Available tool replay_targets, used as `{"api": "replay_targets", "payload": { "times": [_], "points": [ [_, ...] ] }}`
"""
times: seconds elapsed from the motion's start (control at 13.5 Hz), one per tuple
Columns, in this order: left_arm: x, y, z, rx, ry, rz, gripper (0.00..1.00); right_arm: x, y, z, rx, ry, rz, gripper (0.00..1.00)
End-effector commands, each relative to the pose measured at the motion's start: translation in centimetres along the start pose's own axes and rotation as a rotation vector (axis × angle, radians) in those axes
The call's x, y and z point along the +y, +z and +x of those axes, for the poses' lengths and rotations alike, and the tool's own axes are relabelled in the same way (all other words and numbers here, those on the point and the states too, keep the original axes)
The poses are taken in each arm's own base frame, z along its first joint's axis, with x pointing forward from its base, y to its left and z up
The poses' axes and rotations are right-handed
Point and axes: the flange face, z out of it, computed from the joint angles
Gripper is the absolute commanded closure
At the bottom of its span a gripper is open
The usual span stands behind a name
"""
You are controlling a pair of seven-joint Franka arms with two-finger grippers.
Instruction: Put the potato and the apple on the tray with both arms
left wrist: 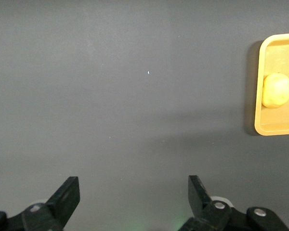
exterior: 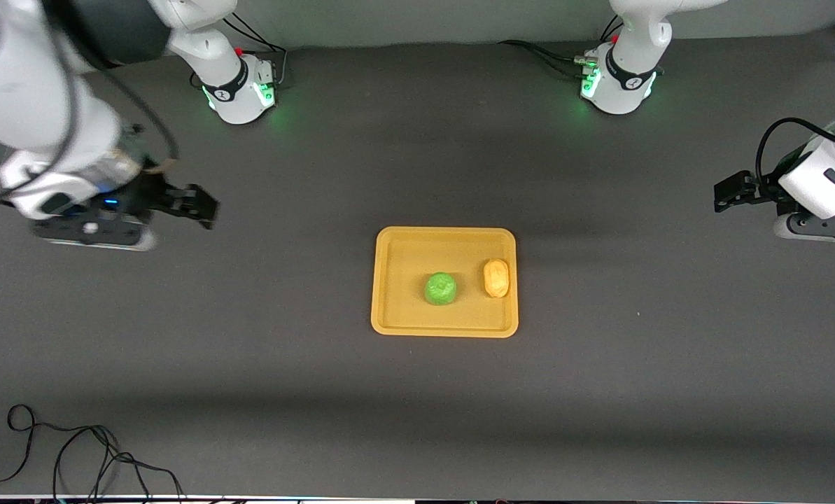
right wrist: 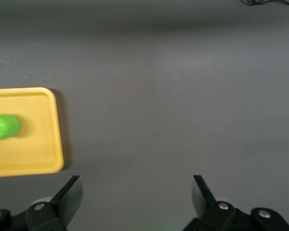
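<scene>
The orange-yellow tray (exterior: 396, 245) lies in the middle of the table. On it rest the green apple (exterior: 440, 288) and, beside it toward the left arm's end, the yellow-tan potato (exterior: 496, 278). My left gripper (exterior: 728, 191) hangs open and empty over bare table at the left arm's end. My right gripper (exterior: 197, 206) hangs open and empty over bare table at the right arm's end. The left wrist view shows the potato (left wrist: 276, 90) on the tray (left wrist: 261, 126) and the left gripper (left wrist: 134, 190) spread wide. The right wrist view shows the apple (right wrist: 4, 126) on the tray (right wrist: 48, 144) and the right gripper (right wrist: 136, 188) spread wide.
A black cable (exterior: 74, 455) lies coiled on the table near the front edge at the right arm's end. The two arm bases (exterior: 242, 87) (exterior: 616, 80) glow green along the table's back. Dark grey tabletop surrounds the tray.
</scene>
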Motion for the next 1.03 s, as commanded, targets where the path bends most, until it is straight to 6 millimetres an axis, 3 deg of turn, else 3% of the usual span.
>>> {"api": "replay_targets", "payload": {
  "times": [0.0, 0.15, 0.44, 0.96],
  "points": [
    [0.1, 0.2, -0.2, 0.004, 0.013, -0.005, 0.0, 6.1, 0.2, -0.8, 0.002, -0.067, 0.007, 0.0],
    [0.1, 0.3, -0.3, -0.002, 0.013, -0.006, 0.0, 9.9, 0.5, -0.8, -0.006, -0.069, 0.021, 0.0],
    [0.3, 0.6, -0.4, -0.012, 0.016, -0.006, 0.0, 14.1, 1.5, -0.8, -0.004, -0.068, 0.028, 0.0],
    [0.2, 0.2, -0.6, -0.009, 0.013, -0.005, 0.0, 14.6, 1.1, -0.3, -0.004, -0.073, 0.027, 0.0]
  ]
}}
